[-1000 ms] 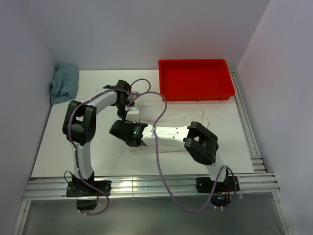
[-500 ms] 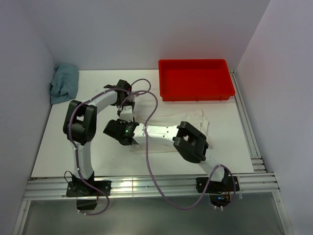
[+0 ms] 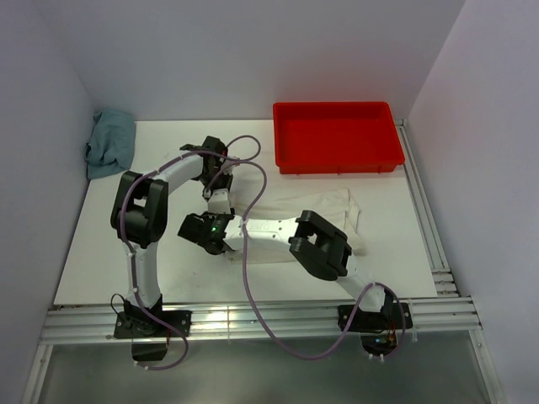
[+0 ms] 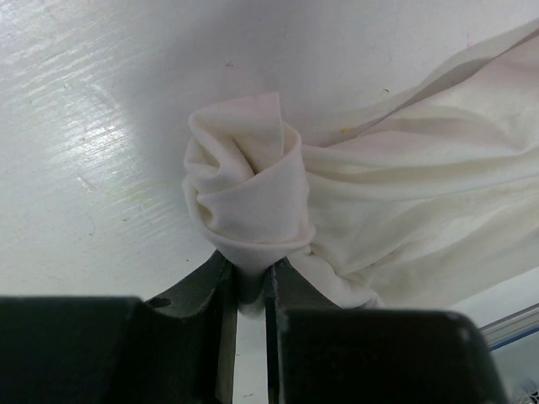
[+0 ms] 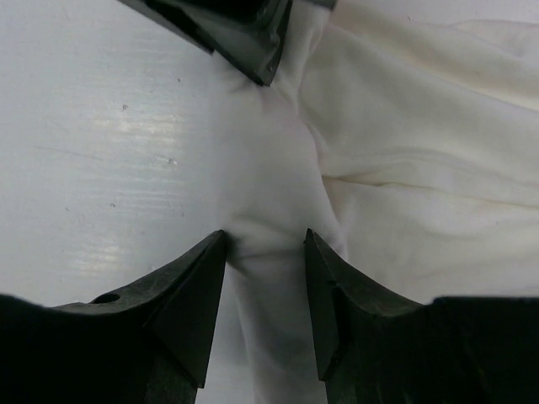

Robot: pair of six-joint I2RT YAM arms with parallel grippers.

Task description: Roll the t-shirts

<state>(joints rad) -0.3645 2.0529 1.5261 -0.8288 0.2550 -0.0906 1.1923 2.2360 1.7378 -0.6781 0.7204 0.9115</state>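
Note:
A cream-white t-shirt (image 3: 328, 210) lies stretched across the middle of the table, its left end wound into a tight roll (image 4: 248, 198). My left gripper (image 4: 250, 271) is shut on the bottom of that roll; from above it sits at the shirt's left end (image 3: 219, 204). My right gripper (image 5: 265, 240) is just in front of it (image 3: 205, 231), its two fingers part open on either side of a bunched strip of the same t-shirt (image 5: 421, 168). A left fingertip (image 5: 248, 38) shows at the top of the right wrist view.
A red bin (image 3: 337, 160) stands at the back right. A crumpled blue-green cloth (image 3: 109, 143) lies in the back left corner. Aluminium rails (image 3: 253, 324) run along the near edge and the right side.
The right arm has swung left, turning its gripper and lowering its fingers toward the shirt. The left gripper has stayed on the rolled end.

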